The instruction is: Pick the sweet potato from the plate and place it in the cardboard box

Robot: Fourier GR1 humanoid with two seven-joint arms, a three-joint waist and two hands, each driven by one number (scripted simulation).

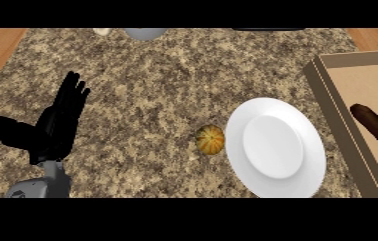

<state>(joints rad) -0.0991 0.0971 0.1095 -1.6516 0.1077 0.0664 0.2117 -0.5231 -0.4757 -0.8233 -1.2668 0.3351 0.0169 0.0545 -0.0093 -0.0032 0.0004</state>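
Left hand (60, 125) open, white plate (275, 147), sweet potato (365, 116) in cardboard box (360, 82)

Over the head cam I've got the dark reddish-brown, elongated sweet potato (364, 116) lying slanted inside the tan, open-topped cardboard box (353, 82) at the right edge, partly cut off. The round white plate (275, 146) sits flat just left of the box.

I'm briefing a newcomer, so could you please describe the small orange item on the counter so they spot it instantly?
Find the big white plate on the speckled counter. Right beside its left rim sits a small squash, the only round, orange-yellow thing there.
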